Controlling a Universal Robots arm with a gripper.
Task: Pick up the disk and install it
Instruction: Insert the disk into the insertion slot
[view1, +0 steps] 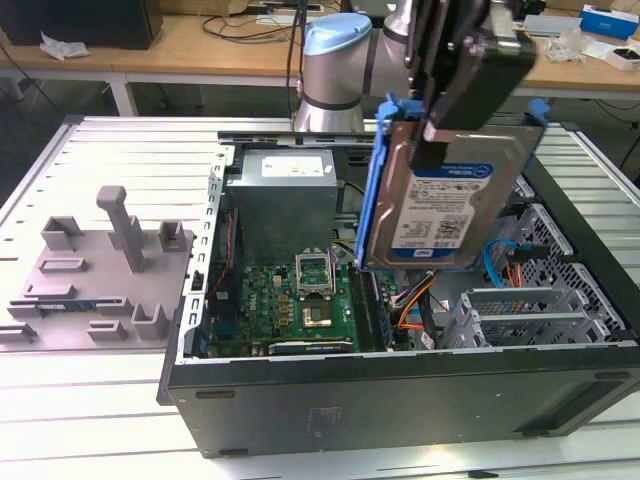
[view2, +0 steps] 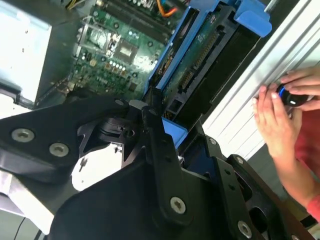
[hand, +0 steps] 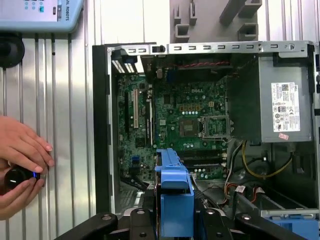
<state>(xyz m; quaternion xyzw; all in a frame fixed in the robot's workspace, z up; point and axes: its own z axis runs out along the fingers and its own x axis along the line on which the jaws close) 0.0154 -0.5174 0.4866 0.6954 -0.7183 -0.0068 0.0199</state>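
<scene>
Jaws of the gripper (view1: 436, 148) are closed on the upper part of the disk (view1: 432, 215), which hangs upright under them. Below the jaws lies the open computer case (view1: 400, 400), and inside it the grey power supply (view1: 283, 200) and the green motherboard (view1: 285, 300). Beside the jaws, outside the case, a person's hands (hand: 22, 150) hold a small black knob (hand: 17, 176).

We are viewing the open computer case (view1: 400, 400) from above its side at middle distance in the exterior view; both wrist views are looking down closely, sharing its motherboard (hand: 185, 115) (view2: 120, 50).
</scene>
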